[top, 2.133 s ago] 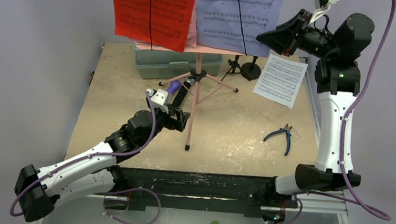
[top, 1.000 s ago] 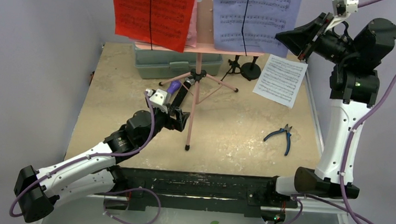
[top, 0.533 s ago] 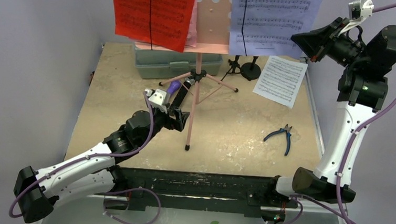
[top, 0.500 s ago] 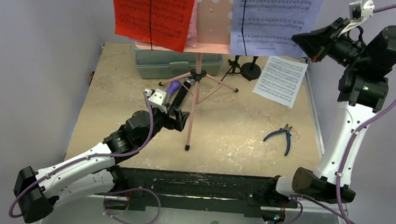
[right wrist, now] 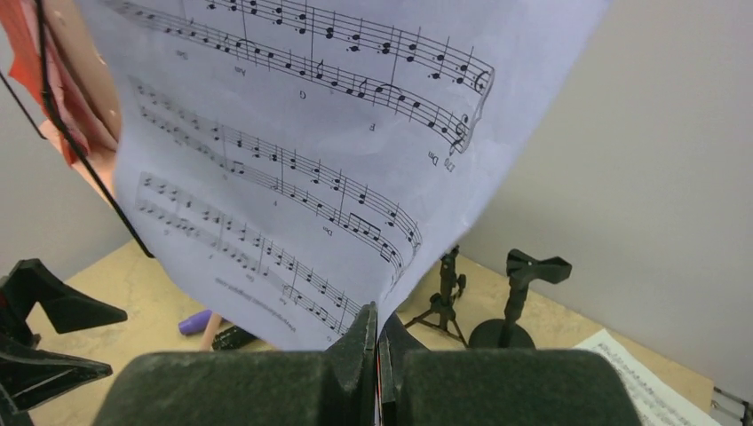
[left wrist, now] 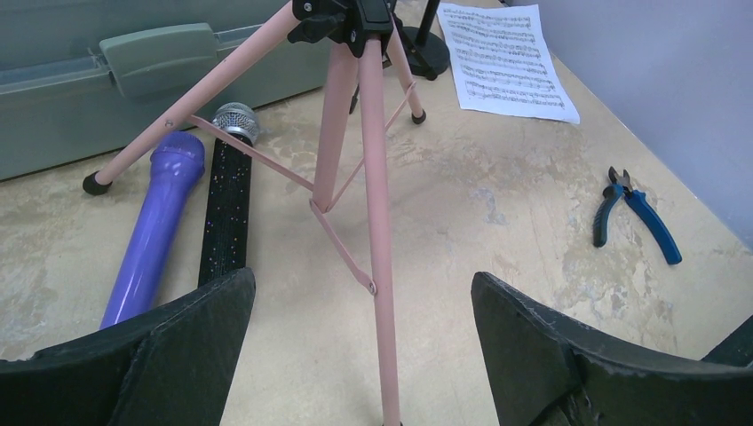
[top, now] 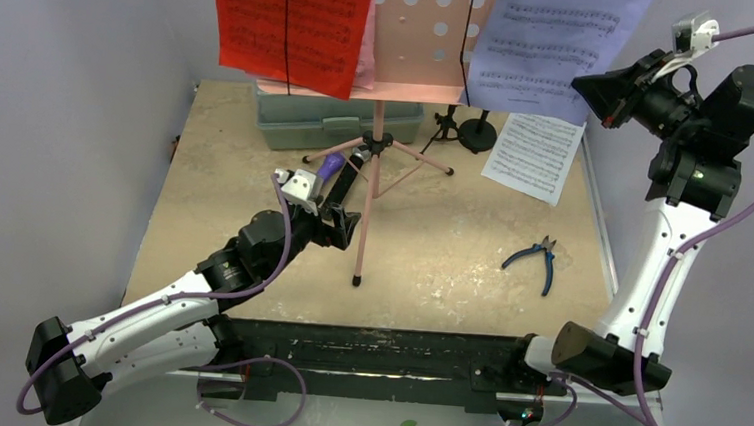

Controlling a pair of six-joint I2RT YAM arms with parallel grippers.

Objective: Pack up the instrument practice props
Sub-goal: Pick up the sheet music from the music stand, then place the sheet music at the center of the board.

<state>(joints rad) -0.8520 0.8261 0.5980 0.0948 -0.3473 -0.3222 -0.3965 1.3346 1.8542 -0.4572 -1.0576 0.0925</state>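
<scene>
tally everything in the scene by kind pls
Sheet-music pages: 4 (red page, pink page, held lavender page, white page on table)
Microphones: 2 (purple microphone, black microphone)
Mic mounts: 2 (tripod mount, round-base mount)
Pink tripod stand: 1
Pliers: 1
Case: 1
Total: 11

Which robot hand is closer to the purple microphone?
Left. The left gripper is down low and open, with the purple microphone lying just past its finger. The right gripper is high up on the far right, shut on a lavender page.
</scene>
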